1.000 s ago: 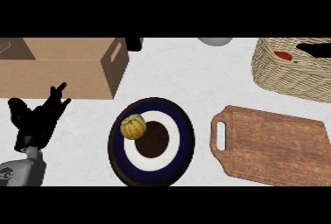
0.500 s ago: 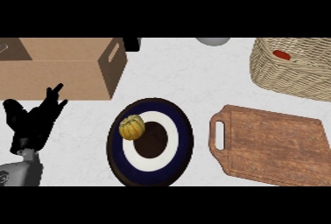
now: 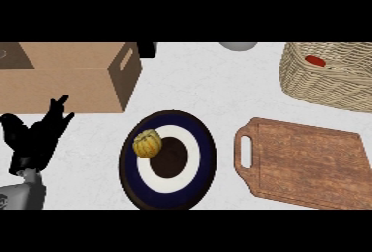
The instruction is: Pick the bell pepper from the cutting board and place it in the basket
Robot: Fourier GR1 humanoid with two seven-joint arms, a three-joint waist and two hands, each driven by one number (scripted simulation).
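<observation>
- Lying inside the woven wicker basket [image 3: 330,78] at the table's far right corner, the red bell pepper [image 3: 315,60] looks already delivered.
- Resting near the left edge, the black left hand [image 3: 36,135] shows relaxed, empty fingers.
- Wooden cutting board [image 3: 305,165] carries nothing.

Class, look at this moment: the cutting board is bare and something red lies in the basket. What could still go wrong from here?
1. The red item lies at the wicker basket's near edge; whether it has settled is unclear, so it might shift.
2. The cutting board lies close below the basket; an arm passing there could nudge it.
3. The left robot hand rests beside the cardboard box and could brush it.
</observation>
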